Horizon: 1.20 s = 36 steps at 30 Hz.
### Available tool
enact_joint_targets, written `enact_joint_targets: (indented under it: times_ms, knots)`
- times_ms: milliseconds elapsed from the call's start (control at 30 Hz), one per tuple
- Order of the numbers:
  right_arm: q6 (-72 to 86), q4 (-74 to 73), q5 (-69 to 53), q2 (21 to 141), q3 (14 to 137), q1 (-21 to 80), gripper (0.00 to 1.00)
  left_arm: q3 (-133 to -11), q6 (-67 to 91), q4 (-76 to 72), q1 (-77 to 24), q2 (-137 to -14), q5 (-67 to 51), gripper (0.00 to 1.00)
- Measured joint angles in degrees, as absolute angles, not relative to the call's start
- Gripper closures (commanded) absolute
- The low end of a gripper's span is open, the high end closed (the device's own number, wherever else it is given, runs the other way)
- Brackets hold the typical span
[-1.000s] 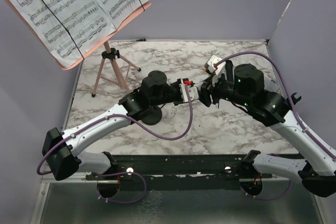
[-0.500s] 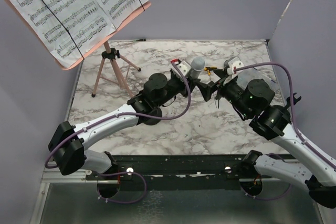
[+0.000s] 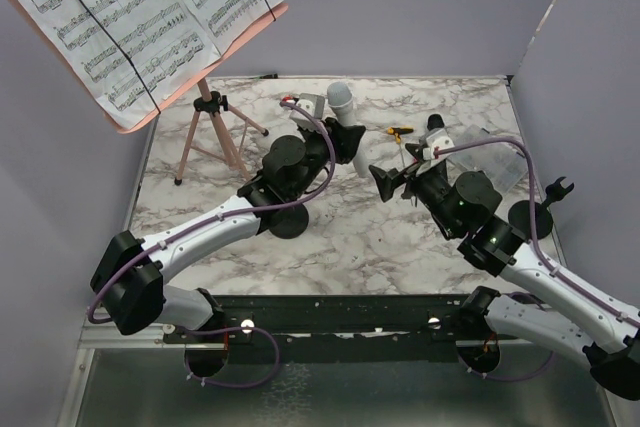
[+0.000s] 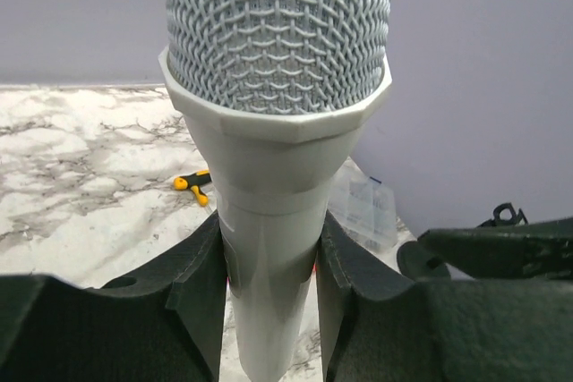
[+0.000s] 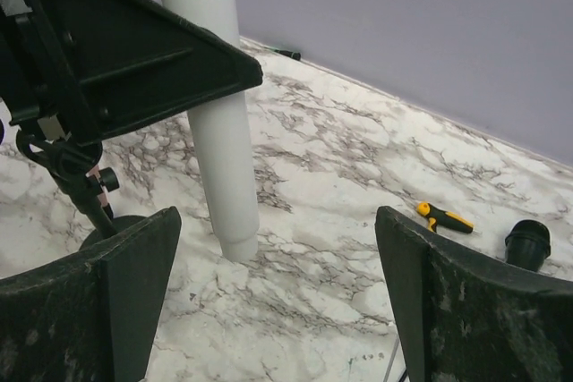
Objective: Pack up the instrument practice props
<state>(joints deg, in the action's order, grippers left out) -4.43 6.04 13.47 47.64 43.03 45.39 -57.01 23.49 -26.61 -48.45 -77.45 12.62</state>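
My left gripper (image 3: pixel 343 143) is shut on the white microphone (image 3: pixel 341 100) and holds it upright above the marble table, mesh head up. In the left wrist view the fingers (image 4: pixel 201 275) clamp its handle (image 4: pixel 273 221). My right gripper (image 3: pixel 390 179) is open and empty, just right of the microphone's lower end (image 5: pixel 224 158). The pink tripod music rest (image 3: pixel 205 132) stands at the back left with white sheet-music pages (image 3: pixel 140 17) on its board. One black round-based holder (image 3: pixel 290 220) sits under the left arm, another (image 3: pixel 528 217) at the right. The black microphone is not clearly in view.
A yellow-and-black screwdriver (image 3: pixel 398 131) lies behind the right gripper, also in the right wrist view (image 5: pixel 445 217). A clear plastic compartment box (image 3: pixel 500 162) sits at the right. A small black round object (image 5: pixel 528 243) lies near the screwdriver. Purple walls enclose three sides.
The left gripper has lifted the white microphone and carried it back and left. The right gripper has drawn away toward the near right, open.
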Motion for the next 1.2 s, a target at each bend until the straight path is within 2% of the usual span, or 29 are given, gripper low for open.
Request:
enact_joint_targets:
  times_ms: [300, 400, 533, 733, 800, 900, 967, 1200]
  knots:
    - [-4.6, 15.1, 10.8, 54.8, 41.6, 45.4, 0.07, -56.5, 32.4, -27.1, -46.9, -77.4, 11.1, 1.0]
    - [-4.8, 17.6, 10.4, 57.3, 41.6, 45.4, 0.13, -56.5, 34.4, -27.3, -46.9, -77.4, 10.3, 1.0]
    - [-5.7, 19.9, 9.5, 59.8, 41.6, 45.4, 0.36, -56.5, 36.6, -27.3, -46.8, -77.3, 9.3, 1.0]
    - [-6.3, 20.5, 7.7, 60.9, 41.6, 45.4, 0.89, -55.9, 38.2, -27.6, -46.8, -76.4, 8.6, 1.0]
    - [-6.6, 20.1, 7.2, 60.9, 41.8, 45.4, 0.99, -55.2, 38.2, -27.6, -46.7, -75.7, 8.7, 0.88]
    - [-7.0, 19.3, 6.6, 61.0, 42.2, 45.6, 0.99, -53.8, 38.0, -27.6, -46.7, -74.3, 9.5, 0.77]
    - [-6.9, 18.3, 6.2, 61.0, 42.5, 45.8, 0.99, -53.1, 37.4, -27.5, -46.7, -73.5, 10.3, 0.61]
    - [-6.1, 12.4, 6.7, 61.1, 44.6, 45.9, 0.99, -51.7, 31.2, -24.4, -46.9, -69.0, 14.7, 0.28]
